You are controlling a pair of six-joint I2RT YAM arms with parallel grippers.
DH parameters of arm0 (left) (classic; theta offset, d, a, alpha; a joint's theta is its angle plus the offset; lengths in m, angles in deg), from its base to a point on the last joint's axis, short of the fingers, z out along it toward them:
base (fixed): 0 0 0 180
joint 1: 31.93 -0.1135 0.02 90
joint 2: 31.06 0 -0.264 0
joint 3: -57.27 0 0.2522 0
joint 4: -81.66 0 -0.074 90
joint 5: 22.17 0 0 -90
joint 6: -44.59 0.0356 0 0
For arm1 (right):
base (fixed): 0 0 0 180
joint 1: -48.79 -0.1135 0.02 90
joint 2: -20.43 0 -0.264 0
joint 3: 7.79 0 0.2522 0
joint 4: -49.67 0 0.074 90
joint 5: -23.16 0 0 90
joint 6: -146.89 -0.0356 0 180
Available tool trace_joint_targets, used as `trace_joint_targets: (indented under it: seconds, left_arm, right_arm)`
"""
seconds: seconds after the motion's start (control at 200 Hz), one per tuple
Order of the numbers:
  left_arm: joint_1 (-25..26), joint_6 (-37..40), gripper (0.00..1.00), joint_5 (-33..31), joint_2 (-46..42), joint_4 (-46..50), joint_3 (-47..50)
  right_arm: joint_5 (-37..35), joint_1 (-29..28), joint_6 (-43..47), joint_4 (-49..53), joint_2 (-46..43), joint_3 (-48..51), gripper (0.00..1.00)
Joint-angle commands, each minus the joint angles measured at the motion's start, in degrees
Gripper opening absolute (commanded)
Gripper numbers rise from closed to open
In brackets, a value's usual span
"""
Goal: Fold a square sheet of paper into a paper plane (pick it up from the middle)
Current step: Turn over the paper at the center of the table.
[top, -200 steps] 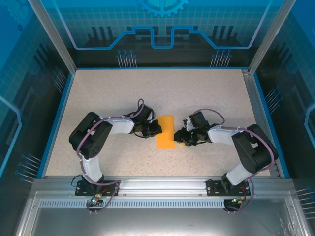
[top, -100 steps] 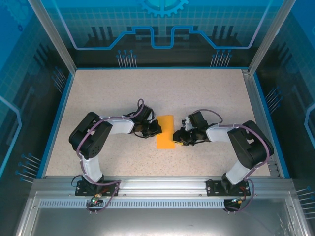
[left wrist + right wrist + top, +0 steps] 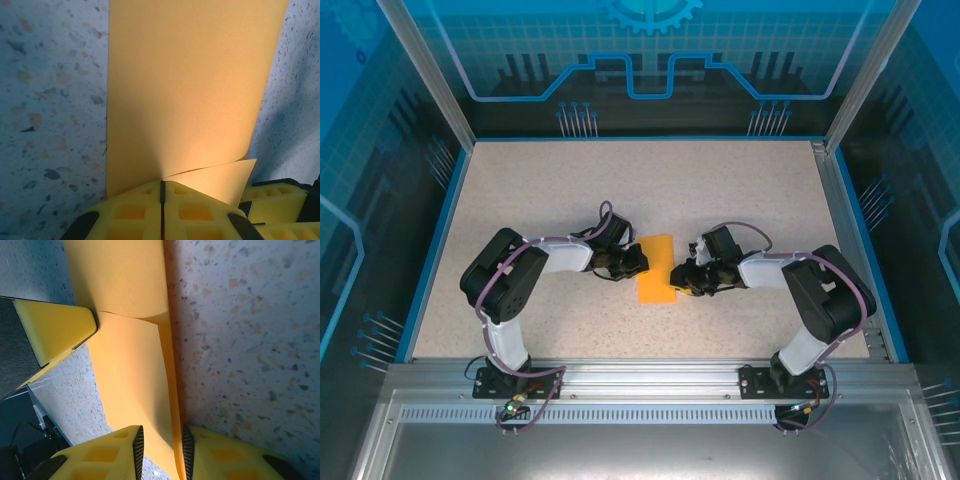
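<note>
The square sheet of paper (image 3: 656, 268) lies folded over into a narrow orange-yellow strip in the middle of the table. My left gripper (image 3: 638, 263) is at its left edge, shut on the paper (image 3: 190, 90), with the layers pinched at the seam of the yellow jaws (image 3: 161, 186). A loose flap curls up at the right of that pinch. My right gripper (image 3: 682, 280) is at the strip's right edge. In the right wrist view its jaws (image 3: 160, 442) stand a little apart, with the folded edge of the paper (image 3: 130, 365) running between them. One left fingertip (image 3: 55, 325) shows across the strip.
The speckled tabletop (image 3: 650, 190) is bounded by a blue rim (image 3: 438, 240) and glass walls. Both arms lie low and bent inward toward the centre. A metal rail (image 3: 650, 375) runs along the near edge.
The right arm's elbow has drawn in and its gripper has slid slightly left, closer onto the paper's edge. The left arm and the paper have stayed put.
</note>
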Motion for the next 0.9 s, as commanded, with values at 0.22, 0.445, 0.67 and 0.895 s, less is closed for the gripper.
trace_joint_targets:
  seconds: [0.22,0.445,0.67,0.895]
  left_arm:
    - [-0.23,0.71,0.09,-3.62,-0.31,6.21,1.07]
    - [-0.24,0.89,0.09,-3.27,-0.17,6.32,0.81]
    - [-0.19,0.93,0.09,-3.53,-0.59,6.64,0.97]
    - [-0.2,0.75,0.1,-3.7,-1.19,6.64,1.03]
  right_arm:
    - [-5.73,0.33,0.5,3.01,1.23,-1.97,0.32]
    - [-3.29,-0.45,0.94,2.55,3.05,-3.35,0.32]
    - [-1.05,-0.59,0.31,0.26,2.65,-3.56,0.31]
    - [-0.03,0.76,0.01,-2.8,1.68,-1.99,0.32]
